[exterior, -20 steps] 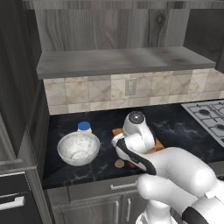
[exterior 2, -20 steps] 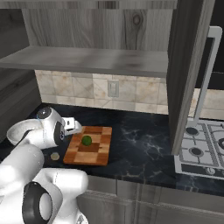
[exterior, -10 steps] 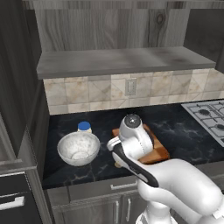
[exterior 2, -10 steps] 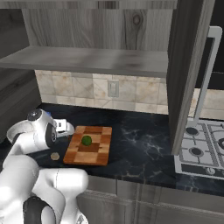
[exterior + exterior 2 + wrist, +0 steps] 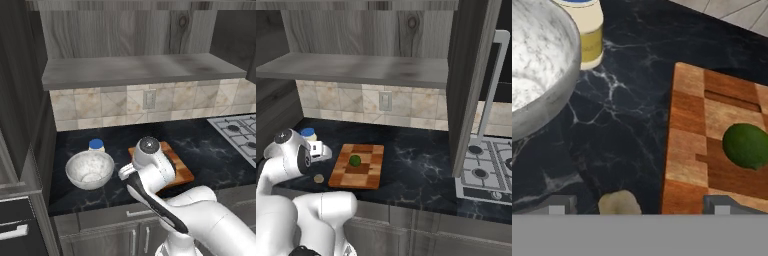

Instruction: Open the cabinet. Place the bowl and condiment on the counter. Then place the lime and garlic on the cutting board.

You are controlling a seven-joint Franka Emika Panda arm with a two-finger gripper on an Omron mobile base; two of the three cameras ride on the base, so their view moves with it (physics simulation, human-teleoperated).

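Home kitchen, rendered. Black marble counter [image 5: 421, 165] with thin white veins runs under beige tiled backsplash [image 5: 115, 105] with wall socket [image 5: 148, 99]. Dark grey wood-grain cabinet [image 5: 468, 75] above, door open, long silver bar handle; grey wooden shelf [image 5: 135, 70] inside. Gas hob [image 5: 488, 167] at right. Low cabinets [image 5: 117, 235] with short handles below. Checkered cutting board [image 5: 363, 167], bowl [image 5: 90, 170], blue-lidded condiment [image 5: 587, 30] jar on worktop.

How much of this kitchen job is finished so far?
Done: cabinet door open, bowl and condiment jar on the counter, lime on the cutting board. In hand: nothing; the open tool hovers above the garlic. Left: garlic onto the board.
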